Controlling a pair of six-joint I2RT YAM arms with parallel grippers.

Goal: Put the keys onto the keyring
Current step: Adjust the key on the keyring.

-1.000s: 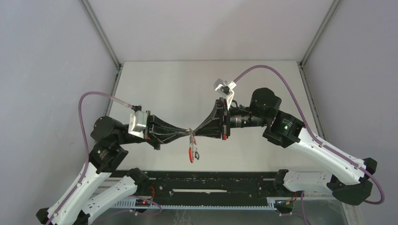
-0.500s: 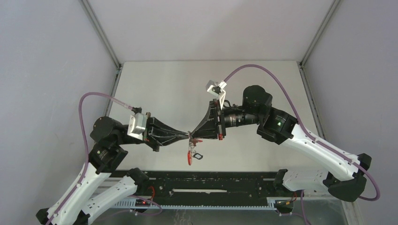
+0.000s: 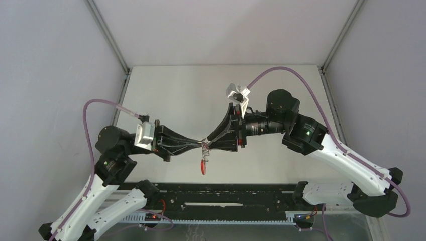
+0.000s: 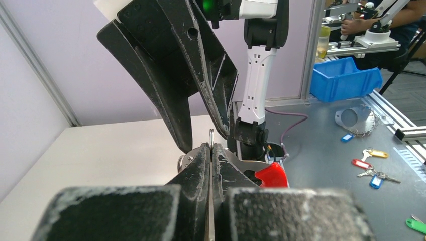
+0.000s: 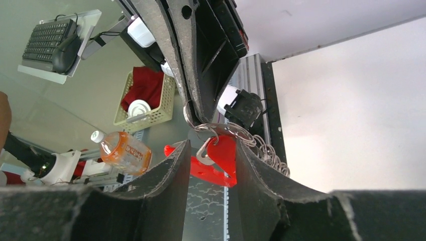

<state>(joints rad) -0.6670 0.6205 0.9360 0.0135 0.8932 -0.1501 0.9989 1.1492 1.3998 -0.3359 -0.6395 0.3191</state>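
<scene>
**Keyring** (image 4: 212, 136): thin silvery wire ring, standing on edge. Its upper arc pokes out from between the pressed-together fingers of the left end effector (image 4: 211, 149), aloft over the tabletop (image 3: 176, 95).

**Red strap** (image 3: 203, 166): bright red, curved, hanging down from the ring.

**Keys** (image 5: 205, 152): small flat silvery pieces bunched at the ring. One lies in the gap between the parted fingers of the right end effector (image 5: 211, 150); contact cannot be told.

**Chain** (image 5: 265, 152): fine silvery loops, bunched just beside the strap.
</scene>
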